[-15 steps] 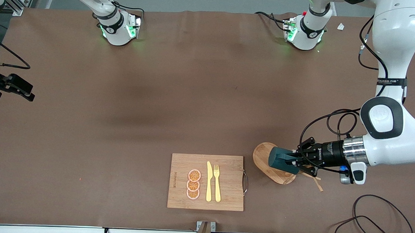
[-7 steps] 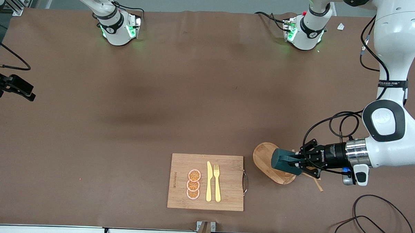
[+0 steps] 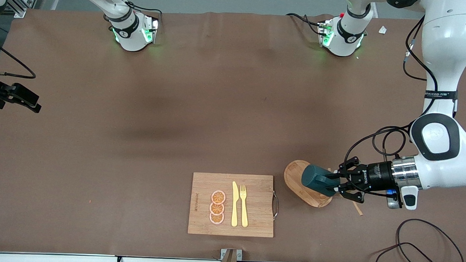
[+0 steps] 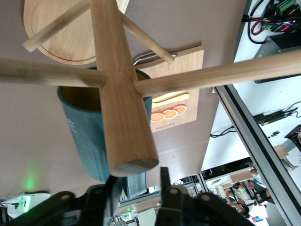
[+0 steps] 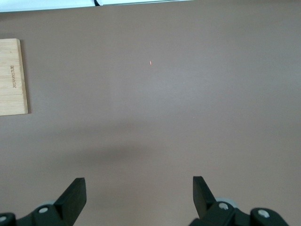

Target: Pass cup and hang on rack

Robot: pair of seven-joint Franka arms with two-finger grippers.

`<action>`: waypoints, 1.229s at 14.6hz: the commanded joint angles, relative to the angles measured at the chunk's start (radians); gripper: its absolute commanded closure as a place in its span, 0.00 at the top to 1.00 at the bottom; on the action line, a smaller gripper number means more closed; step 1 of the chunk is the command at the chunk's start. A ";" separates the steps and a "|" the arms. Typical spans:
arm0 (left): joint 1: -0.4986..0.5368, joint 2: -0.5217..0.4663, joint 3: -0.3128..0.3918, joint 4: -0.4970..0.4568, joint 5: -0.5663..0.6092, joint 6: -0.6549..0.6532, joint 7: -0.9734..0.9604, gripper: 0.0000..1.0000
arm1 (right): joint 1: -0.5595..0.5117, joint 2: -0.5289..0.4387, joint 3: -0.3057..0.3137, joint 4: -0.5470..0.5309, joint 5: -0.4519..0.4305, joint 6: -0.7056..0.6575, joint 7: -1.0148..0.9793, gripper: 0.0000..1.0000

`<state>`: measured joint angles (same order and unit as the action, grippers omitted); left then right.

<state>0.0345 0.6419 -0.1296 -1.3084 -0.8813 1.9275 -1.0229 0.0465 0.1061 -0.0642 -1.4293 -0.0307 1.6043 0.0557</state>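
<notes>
Right end effector [image 5: 136,197] hung above bare brown surface [image 3: 141,104] at right arm's end, fingers spread wide, holding nothing; arm waited. Bamboo cutting board [image 3: 202,219] lay at the edge nearest the front camera, carrying orange slices [image 3: 217,207], knife [image 3: 234,204], fork [image 3: 244,205]. Rack [image 3: 295,176] stood beside board, toward left arm's end. Cup [image 3: 316,179] lay tipped sideways over rack base, beside post [image 4: 123,94]. Left end effector [image 3: 336,182] was letting go of cup.
</notes>
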 commanded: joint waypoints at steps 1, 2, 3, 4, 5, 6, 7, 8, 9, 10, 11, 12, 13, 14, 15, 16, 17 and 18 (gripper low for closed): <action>0.007 -0.007 -0.012 0.015 -0.019 -0.005 0.000 1.00 | -0.002 -0.019 0.001 -0.007 -0.018 -0.012 -0.016 1.00; 0.007 -0.011 -0.013 0.015 -0.016 -0.015 -0.002 1.00 | -0.002 -0.017 0.001 -0.007 -0.018 -0.012 -0.016 1.00; 0.007 -0.025 -0.010 0.015 -0.015 -0.030 -0.002 1.00 | -0.002 -0.017 0.000 -0.007 -0.018 -0.012 -0.016 1.00; 0.007 -0.045 -0.007 0.015 -0.008 -0.038 -0.002 1.00 | -0.002 -0.017 0.000 -0.007 -0.020 -0.010 -0.016 1.00; 0.004 -0.080 -0.007 0.015 0.004 -0.047 0.001 1.00 | -0.002 -0.017 0.000 -0.007 -0.020 -0.010 -0.016 1.00; 0.002 -0.115 -0.012 0.015 0.045 -0.064 0.006 1.00 | -0.002 -0.017 0.000 -0.007 -0.020 -0.009 -0.016 1.00; -0.002 -0.136 -0.015 0.015 0.083 -0.077 0.009 1.00 | -0.004 -0.017 0.000 -0.007 -0.018 -0.009 -0.014 1.00; -0.004 -0.162 -0.024 0.015 0.108 -0.085 0.021 1.00 | -0.004 -0.017 0.000 -0.007 -0.018 -0.009 -0.016 1.00; -0.004 -0.189 -0.031 0.015 0.142 -0.091 0.030 1.00 | -0.004 -0.017 0.000 -0.007 -0.018 -0.010 -0.014 1.00; -0.004 -0.215 -0.033 0.014 0.184 -0.100 0.043 1.00 | -0.004 -0.017 0.000 -0.007 -0.018 -0.010 -0.014 1.00; -0.007 -0.238 -0.038 0.014 0.247 -0.120 0.065 1.00 | -0.004 -0.017 0.000 -0.007 -0.018 -0.009 -0.014 1.00; -0.001 -0.266 -0.054 0.012 0.334 -0.134 0.110 1.00 | -0.004 -0.017 0.000 -0.007 -0.018 -0.009 -0.016 1.00; 0.004 -0.295 -0.070 0.011 0.413 -0.137 0.156 1.00 | -0.004 -0.017 0.000 -0.007 -0.018 -0.009 -0.016 1.00; 0.004 -0.326 -0.085 0.002 0.489 -0.159 0.193 1.00 | -0.002 -0.017 0.001 -0.007 -0.018 -0.009 -0.016 1.00; 0.005 -0.335 -0.087 0.001 0.545 -0.195 0.220 1.00 | -0.001 -0.017 0.003 -0.007 -0.020 -0.009 -0.014 1.00; 0.010 -0.343 -0.090 0.004 0.608 -0.241 0.263 1.00 | 0.003 -0.017 0.004 -0.005 -0.020 -0.010 -0.014 1.00; 0.007 -0.360 -0.093 0.006 0.666 -0.266 0.332 1.00 | 0.004 -0.017 0.006 -0.005 -0.020 -0.010 -0.014 1.00; 0.004 -0.396 -0.088 0.003 0.717 -0.281 0.419 1.00 | 0.004 -0.017 0.006 -0.006 -0.020 -0.007 -0.014 1.00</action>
<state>0.0288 0.3107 -0.2105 -1.2727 -0.2500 1.6773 -0.7284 0.0475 0.1061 -0.0633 -1.4263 -0.0307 1.6010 0.0490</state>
